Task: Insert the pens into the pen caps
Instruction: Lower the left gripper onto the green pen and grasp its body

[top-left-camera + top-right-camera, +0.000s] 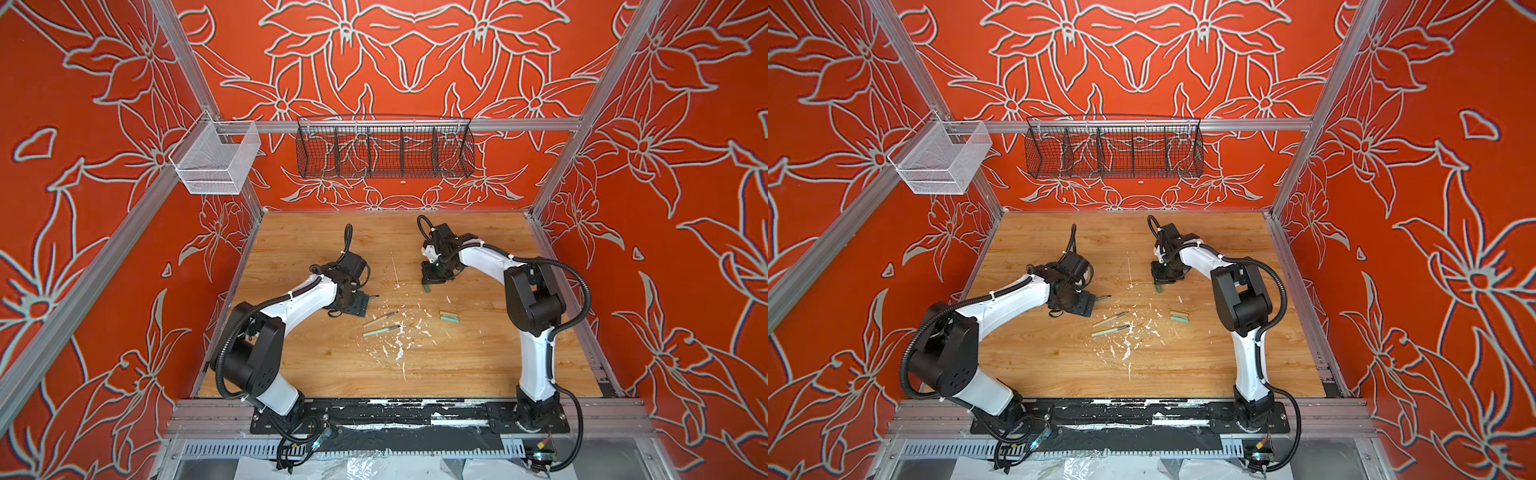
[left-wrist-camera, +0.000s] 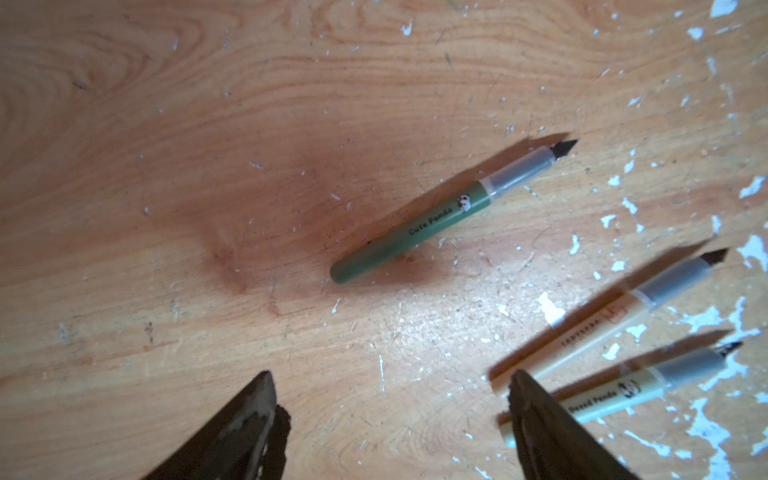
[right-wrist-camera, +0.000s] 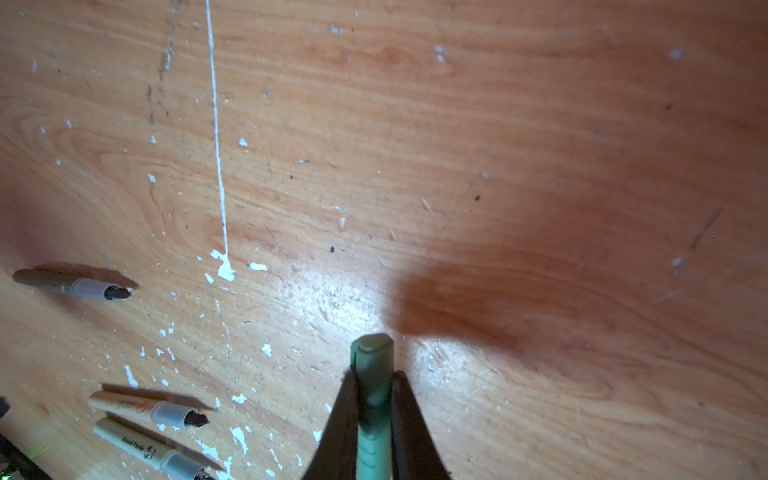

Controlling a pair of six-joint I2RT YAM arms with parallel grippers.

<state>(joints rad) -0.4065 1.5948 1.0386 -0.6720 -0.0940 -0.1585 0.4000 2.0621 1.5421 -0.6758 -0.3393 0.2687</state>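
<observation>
Three pens lie uncapped on the wooden table. The dark green pen (image 2: 436, 220) rests ahead of my left gripper (image 2: 392, 399), which stands open over bare wood with nothing between its fingers. In both top views this gripper (image 1: 360, 306) covers most of that pen, leaving only its dark tip (image 1: 374, 296) showing. The beige pen (image 1: 380, 319) and the pale mint pen (image 1: 381, 331) lie side by side nearer the middle. A beige cap (image 1: 448, 313) and a pale green cap (image 1: 450, 319) lie together to the right. My right gripper (image 3: 375, 376) is shut on the green cap (image 3: 372, 353), lifted just above the table (image 1: 427, 288).
White paint flecks (image 1: 399, 349) are scattered over the middle of the table. A black wire basket (image 1: 384, 149) hangs on the back frame and a white mesh basket (image 1: 216, 160) on the left frame. Both arm bases sit on the front rail (image 1: 407, 411).
</observation>
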